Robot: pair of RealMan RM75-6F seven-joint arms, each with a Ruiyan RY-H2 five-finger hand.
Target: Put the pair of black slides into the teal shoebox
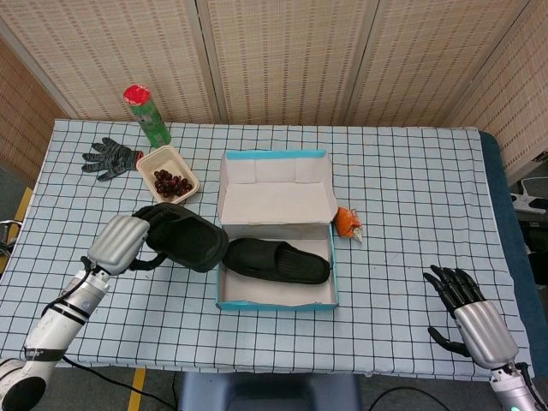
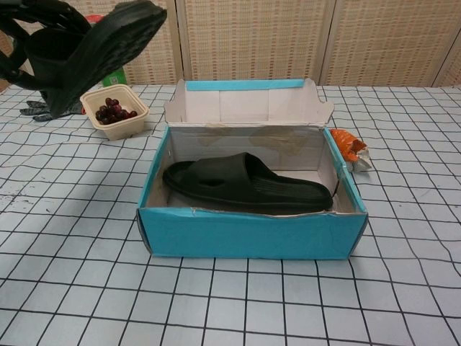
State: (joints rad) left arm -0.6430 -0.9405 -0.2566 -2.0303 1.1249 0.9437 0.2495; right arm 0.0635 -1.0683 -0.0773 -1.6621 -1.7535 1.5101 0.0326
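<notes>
The teal shoebox [image 1: 276, 303] [image 2: 248, 235] stands open at the table's middle, lid folded back. One black slide [image 1: 276, 260] [image 2: 245, 184] lies inside it along the front. My left hand [image 1: 120, 241] grips the second black slide [image 1: 184, 236] [image 2: 90, 49] and holds it in the air, tilted, just left of the box's left wall. In the chest view only the hand's dark fingers [image 2: 18, 58] show, hooked through the strap. My right hand [image 1: 473, 318] rests open near the table's front right corner, holding nothing.
A beige bowl of dark red fruit [image 1: 169, 178] [image 2: 114, 111] sits left of the box, a green can with a red lid [image 1: 145, 115] behind it. A grey glove [image 1: 110, 157] lies at the far left. An orange wrapper [image 1: 347, 223] [image 2: 350, 149] lies right of the box.
</notes>
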